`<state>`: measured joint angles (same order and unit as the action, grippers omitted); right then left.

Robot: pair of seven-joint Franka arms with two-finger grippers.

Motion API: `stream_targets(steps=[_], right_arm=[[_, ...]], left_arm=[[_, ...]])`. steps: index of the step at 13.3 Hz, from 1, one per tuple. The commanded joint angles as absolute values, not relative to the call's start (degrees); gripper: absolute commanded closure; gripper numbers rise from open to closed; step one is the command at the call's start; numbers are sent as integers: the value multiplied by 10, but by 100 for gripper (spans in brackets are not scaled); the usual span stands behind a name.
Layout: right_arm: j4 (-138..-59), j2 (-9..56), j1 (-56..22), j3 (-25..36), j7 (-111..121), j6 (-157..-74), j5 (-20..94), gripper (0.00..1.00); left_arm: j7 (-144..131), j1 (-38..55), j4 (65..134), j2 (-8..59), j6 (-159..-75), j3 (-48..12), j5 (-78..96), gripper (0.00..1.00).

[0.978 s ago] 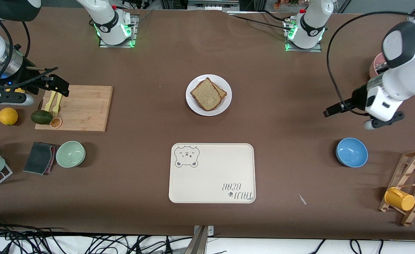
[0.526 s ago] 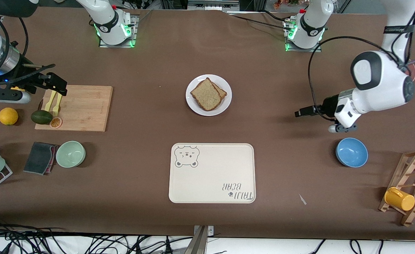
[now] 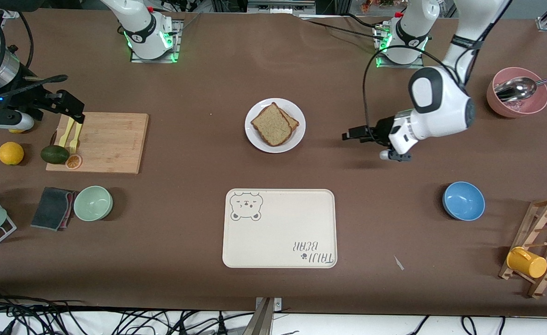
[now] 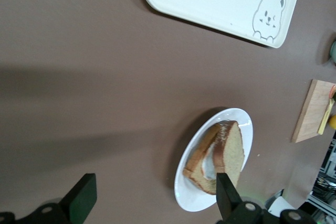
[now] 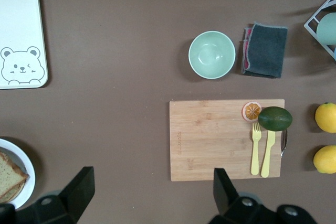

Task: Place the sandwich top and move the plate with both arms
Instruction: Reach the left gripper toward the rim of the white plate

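Since a second ago, your left gripper (image 3: 348,137) has swung inward, jaws apart, empty, above bare table near the plate (image 3: 296,135). Left wrist: sandwich top (image 4: 231,153) on plate. Right wrist: right gripper (image 5: 152,184), spread, over cutting board (image 5: 210,140).

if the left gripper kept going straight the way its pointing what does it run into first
Most likely the plate carrying the sandwich top. The left gripper, open, hangs over bare table and points toward it; nothing shows in between. Its height is hard to judge, so it might pass over the rim and meet the bread instead.
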<state>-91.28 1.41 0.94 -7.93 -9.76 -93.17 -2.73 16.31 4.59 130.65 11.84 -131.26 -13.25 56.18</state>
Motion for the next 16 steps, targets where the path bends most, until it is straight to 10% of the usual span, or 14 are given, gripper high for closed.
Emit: stream_targets(steps=[1,16], right_arm=[[-912,6,13,-82,-98,-932,-18,0],[-875,12,7,-92,-134,-916,-4,0]], left_arm=[[181,53,1287,152,-1325,-135,621,0],[648,107,1314,252,-1415,-210,1079,3]])
